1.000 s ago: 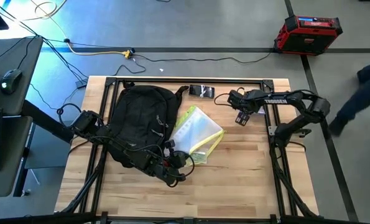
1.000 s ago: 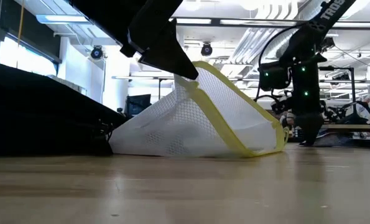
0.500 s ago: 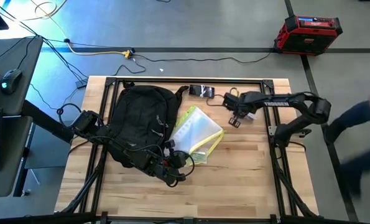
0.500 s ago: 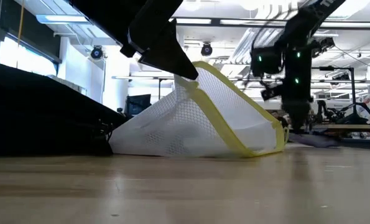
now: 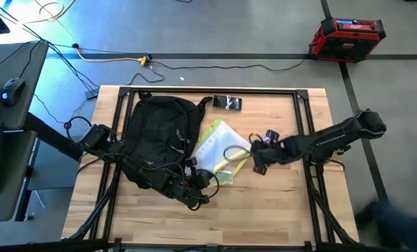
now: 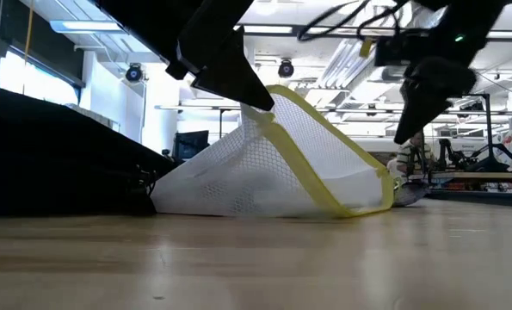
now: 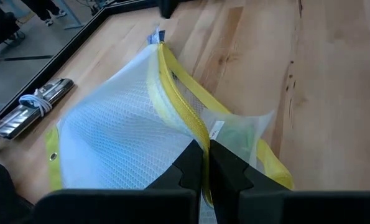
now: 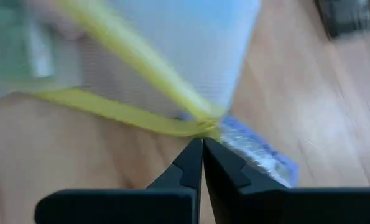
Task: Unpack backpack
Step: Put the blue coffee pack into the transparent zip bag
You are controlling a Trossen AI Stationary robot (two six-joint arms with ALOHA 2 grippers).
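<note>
Lying on the left half of the wooden table, the black backpack rests flat, with its top toward the far edge and a strap sticking out at its far right corner. The left arm reaches across the backpack's near part. The left end effector is at the near right of the backpack, fingers closed on the yellow trim of a white mesh pouch; the left wrist view shows both dark fingers pinched on that yellow edge. The pouch lies just right of the backpack, touching or overlapping its side, and in the low view one corner is lifted off the table under the grip. A small dark device, wrapped with a cord, lies on the table near the far edge, beyond the pouch and apart from it. The right arm stretches in from the right side, low over the table. The right end effector is just right of the pouch, fingers fully closed and gripping nothing, tips beside the pouch's yellow corner.
</note>
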